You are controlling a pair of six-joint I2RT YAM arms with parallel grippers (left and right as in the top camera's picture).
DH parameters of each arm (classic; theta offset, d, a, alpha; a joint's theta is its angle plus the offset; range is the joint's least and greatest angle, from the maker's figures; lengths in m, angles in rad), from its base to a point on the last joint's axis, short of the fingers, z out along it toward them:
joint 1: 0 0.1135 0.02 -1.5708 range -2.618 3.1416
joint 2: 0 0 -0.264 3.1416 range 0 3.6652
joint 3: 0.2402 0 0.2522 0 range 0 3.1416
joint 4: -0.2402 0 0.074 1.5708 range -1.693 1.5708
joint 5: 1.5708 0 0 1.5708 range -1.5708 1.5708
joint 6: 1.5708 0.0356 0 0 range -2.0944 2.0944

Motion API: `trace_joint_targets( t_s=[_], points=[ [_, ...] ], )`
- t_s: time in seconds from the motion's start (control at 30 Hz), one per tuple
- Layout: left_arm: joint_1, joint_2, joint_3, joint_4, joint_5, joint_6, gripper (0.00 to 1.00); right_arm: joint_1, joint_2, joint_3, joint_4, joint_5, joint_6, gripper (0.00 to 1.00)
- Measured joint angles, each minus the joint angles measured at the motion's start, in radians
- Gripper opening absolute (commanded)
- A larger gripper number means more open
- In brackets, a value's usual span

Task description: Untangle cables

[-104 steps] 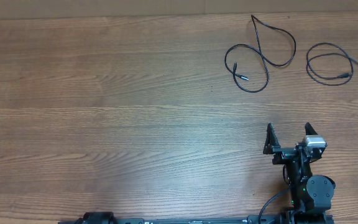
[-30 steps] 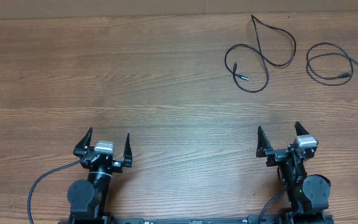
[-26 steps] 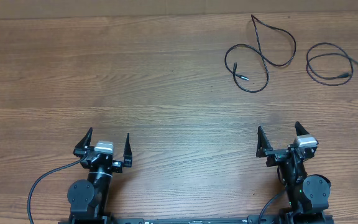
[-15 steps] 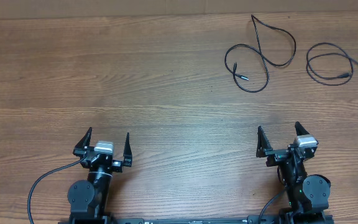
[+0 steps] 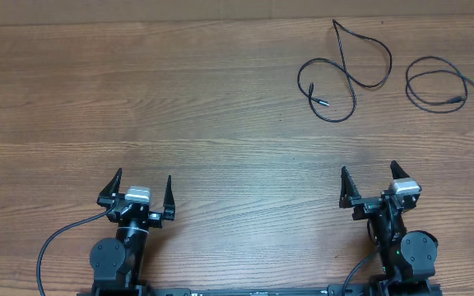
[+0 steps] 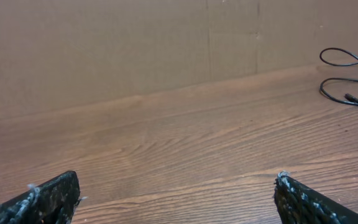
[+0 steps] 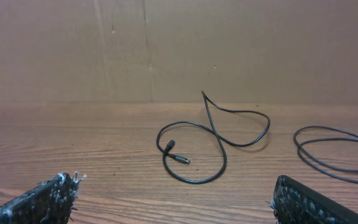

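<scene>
Meanwhile, at the near edge of a wood-grain table (image 5: 220, 107), two robot arms sit side by side with nothing in their grasp. The left gripper (image 5: 145, 177) stands with its jaws spread wide, both black fingers pointing toward the far side of the table and closing on only air above bare wood. The right gripper (image 5: 369, 168) is spread just as wide and is likewise empty, touching neither cord nor tabletop as far as the overhead view shows. The two black cables lie well apart from both grippers, in the far right corner of the table. The nearer-in cable (image 5: 350, 76) is laid out in a loose figure-of-eight that crosses over itself once, with a sharp kink at its far end and a small plug resting inside the lower loop. The second cable (image 5: 456, 100) lies just to its right in a rough oval coil, one plug tucked along the coil's lower side and another end trailing toward the table's right edge. The two cords lie beside each other without touching. From the right wrist camera the figure-of-eight cord sits straight ahead between the open fingers, in front of a plain brown backdrop (image 7: 229, 50), while the left wrist camera catches only a bit of cord at its far right.
</scene>
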Motion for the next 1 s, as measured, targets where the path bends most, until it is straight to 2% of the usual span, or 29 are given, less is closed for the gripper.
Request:
trace_joint_targets(
  t_s=[0.23, 0.6, 1.0],
  points=[
    [0.000, 0.000, 0.000, 0.000, -0.003, -0.017, 0.99, 0.000, 0.000, 0.000, 0.000, 0.001, 0.000, 1.00],
    [0.000, 0.000, -0.001, -0.005, -0.071, -0.189, 1.00, 0.000, 0.000, 0.000, 0.000, 0.000, 0.000, 1.00],
    [0.000, 0.000, -0.001, -0.006, -0.082, -0.215, 1.00, 0.000, 0.000, 0.000, 0.000, 0.000, 0.000, 1.00]
  ],
)
